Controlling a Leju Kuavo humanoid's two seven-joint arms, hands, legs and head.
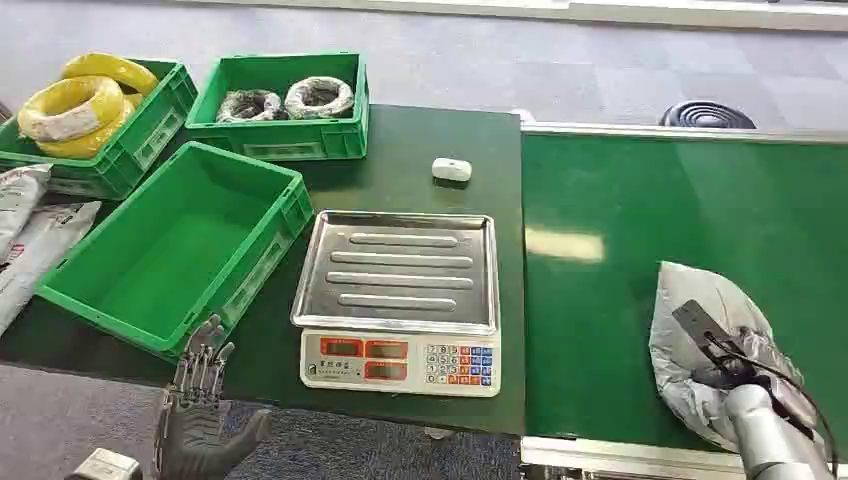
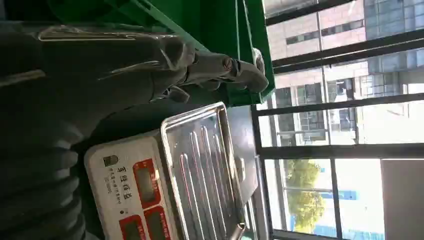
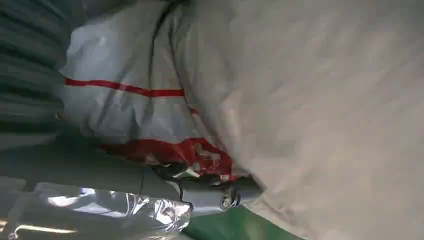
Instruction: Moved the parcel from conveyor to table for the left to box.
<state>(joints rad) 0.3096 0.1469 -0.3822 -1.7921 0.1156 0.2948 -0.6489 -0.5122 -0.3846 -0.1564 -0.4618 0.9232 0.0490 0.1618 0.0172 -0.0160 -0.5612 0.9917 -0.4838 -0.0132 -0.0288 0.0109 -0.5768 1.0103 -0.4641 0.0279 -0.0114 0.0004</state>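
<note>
Currently right hand (image 1: 735, 375) rests on the grey parcel (image 1: 700, 340) on the conveyor (image 1: 640, 260), 4 o'clock in head view; parcel hides most of its fingers, grip can't be told. Left hand (image 1: 200, 400) at 7 o'clock, fingers spread, holding nothing, just beside the near crate (image 1: 170, 250), which has nothing in it. Scale (image 1: 400, 300) on tabletop (image 1: 420, 140) at centre. Far crates: yellow coils (image 1: 75, 105) at 10 o'clock, grey wire bundles (image 1: 285, 100) at 11. Bags (image 1: 30, 240) at 9 o'clock are cut off.

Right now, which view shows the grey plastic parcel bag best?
Head view: the whole grey plastic parcel bag lies on the green conveyor belt under the right hand. The right wrist view shows it close up, with red markings. The left wrist view faces the scale.
</note>
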